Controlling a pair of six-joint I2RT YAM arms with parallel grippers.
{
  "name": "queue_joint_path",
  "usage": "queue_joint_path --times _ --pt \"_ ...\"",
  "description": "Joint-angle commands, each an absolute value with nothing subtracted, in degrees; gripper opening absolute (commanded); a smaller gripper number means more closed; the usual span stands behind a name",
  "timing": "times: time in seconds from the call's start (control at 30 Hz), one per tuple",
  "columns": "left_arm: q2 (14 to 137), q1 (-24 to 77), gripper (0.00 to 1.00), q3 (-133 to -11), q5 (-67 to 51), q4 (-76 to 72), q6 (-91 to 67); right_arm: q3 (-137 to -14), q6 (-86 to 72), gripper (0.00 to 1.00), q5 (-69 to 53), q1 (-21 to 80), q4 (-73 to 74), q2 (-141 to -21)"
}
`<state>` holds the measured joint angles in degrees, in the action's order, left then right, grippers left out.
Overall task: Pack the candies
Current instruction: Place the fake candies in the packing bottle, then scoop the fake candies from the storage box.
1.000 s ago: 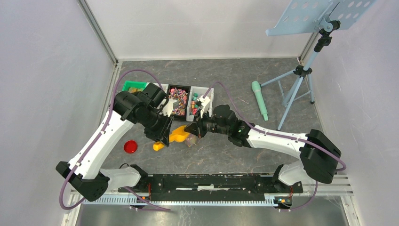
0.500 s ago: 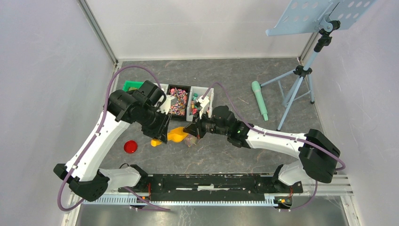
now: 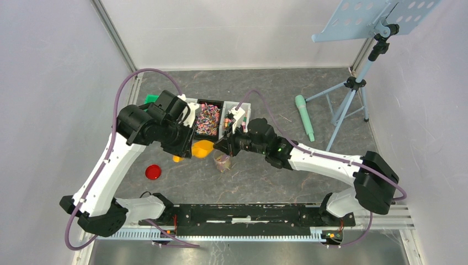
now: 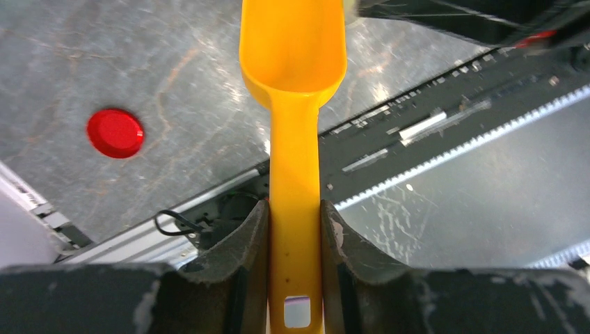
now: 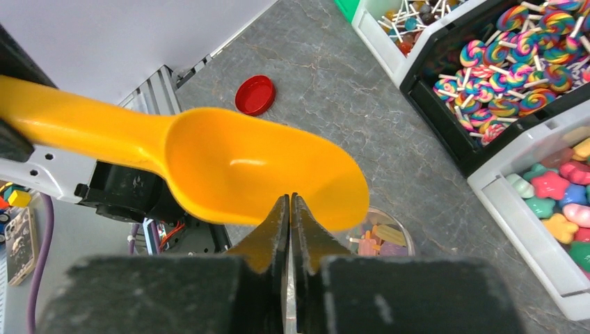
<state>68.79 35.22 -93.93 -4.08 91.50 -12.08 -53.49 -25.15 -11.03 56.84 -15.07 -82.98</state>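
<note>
My left gripper (image 4: 294,209) is shut on the handle of the orange scoop (image 4: 293,56), held level above the table; its bowl (image 5: 257,167) is empty. The scoop (image 3: 203,148) hangs just left of my right gripper (image 3: 219,148). The right gripper's (image 5: 290,198) jaws stand almost together with nothing between them, above a small clear jar (image 5: 389,240) holding a few candies (image 5: 379,240). The jar (image 3: 222,162) stands alone on the table. More candies fill the white bin (image 5: 556,202), and lollipops fill the black bin (image 5: 501,76).
A red round lid (image 3: 153,171) lies on the table to the left. The bins (image 3: 208,118) sit in a row behind both grippers, with a green bin (image 3: 150,99) at the left end. A green cylinder (image 3: 304,117) and a tripod stand (image 3: 353,94) are at the right.
The left arm has lifted the scoop and drawn it back towards the bins. The right gripper has risen off the jar, which stays on the table.
</note>
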Motion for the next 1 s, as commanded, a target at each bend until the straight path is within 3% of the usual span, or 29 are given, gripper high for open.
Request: queue_joint_path --times 0.0,0.17,0.33,0.63,0.97 --pt "66.28 35.13 0.02 -96.73 5.53 87.93 -8.88 -56.76 -22.4 0.26 -9.67 53.65 -10.65 -76.34" --pt "68.89 34.3 0.02 -95.67 14.79 87.1 -5.97 -54.05 -21.03 0.71 -4.77 50.88 -5.7 -66.38" --pt "71.72 30.62 0.02 -92.59 13.28 79.89 -4.75 -49.86 -18.62 0.96 0.65 50.65 1.5 -54.68" --pt "72.97 11.22 0.02 -89.58 5.4 67.82 1.3 -45.12 -10.38 0.98 10.49 50.6 13.43 -41.52" --pt "76.35 0.13 0.02 -90.25 14.39 69.17 7.5 -45.58 -6.59 0.98 14.13 50.57 20.8 -37.71"
